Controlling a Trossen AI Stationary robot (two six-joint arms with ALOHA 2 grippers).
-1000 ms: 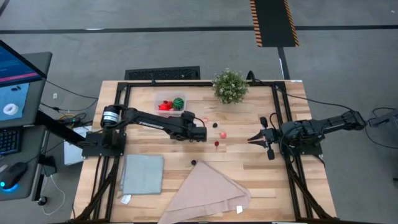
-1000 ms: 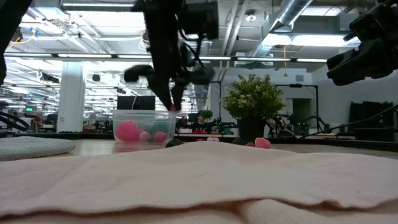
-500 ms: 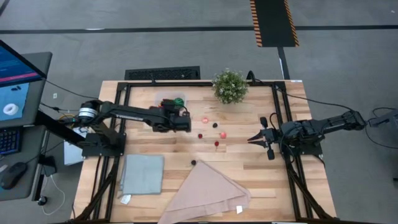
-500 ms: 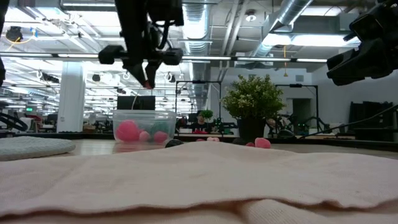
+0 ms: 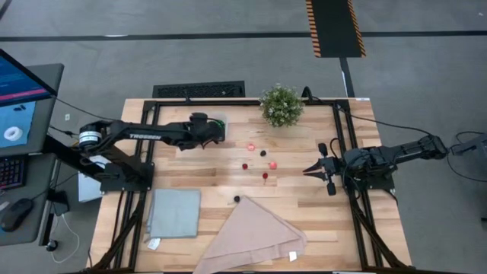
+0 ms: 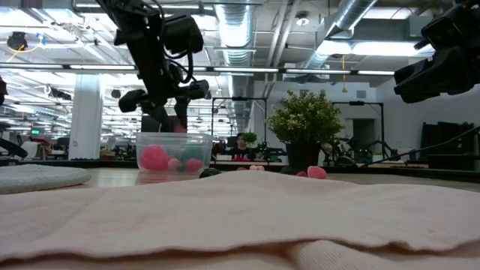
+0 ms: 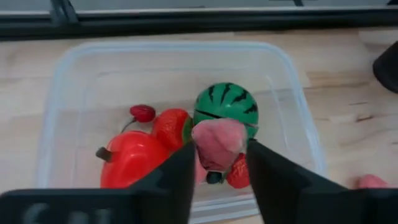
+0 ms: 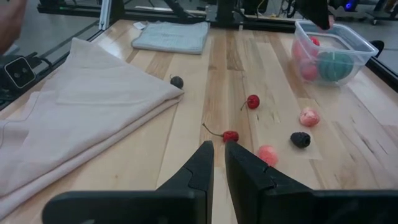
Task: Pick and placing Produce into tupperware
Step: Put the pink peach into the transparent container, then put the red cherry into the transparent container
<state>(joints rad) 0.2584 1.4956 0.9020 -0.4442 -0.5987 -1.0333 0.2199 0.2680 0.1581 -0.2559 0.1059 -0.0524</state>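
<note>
Tupperware (image 7: 53, 118) sits near the table's far edge, left of the potted plant (image 5: 281, 105). Inside it, left wrist view: a big red fruit (image 7: 130, 167), a strawberry (image 7: 171, 127), a small cherry (image 7: 142, 112), and a round green striped melon (image 7: 226, 107).

Left gripper (image 7: 219, 163) hangs directly above the container. A pink fruit (image 7: 217, 143) sits between its fingers (image 7: 180, 174); whether it is clamped or already let go cannot be told. In the low view the arm reaches down to just above the tub rim (image 6: 174, 136).

Loose produce on bare wood between tub and right arm, right wrist view: two cherries (image 8: 252, 101) (image 8: 231, 135), two pink pieces (image 8: 309, 117) (image 8: 267, 154), a blackberry (image 8: 300, 139), and a dark berry (image 8: 177, 81) touching the edge of the beige cloth (image 8: 81, 118). All lie well apart from each other.

Right gripper (image 8: 219, 163) waits at the table's right side, near the frame rail, fingers nearly together with a narrow gap and nothing between them.

Grey-blue cloth (image 5: 174, 212) lies flat at the near left; the beige cloth takes the near centre. Open wood remains between plant, loose pieces and right arm.

Writing: white lettering on the left arm link (image 5: 144, 137), "TROSSEN".
</note>
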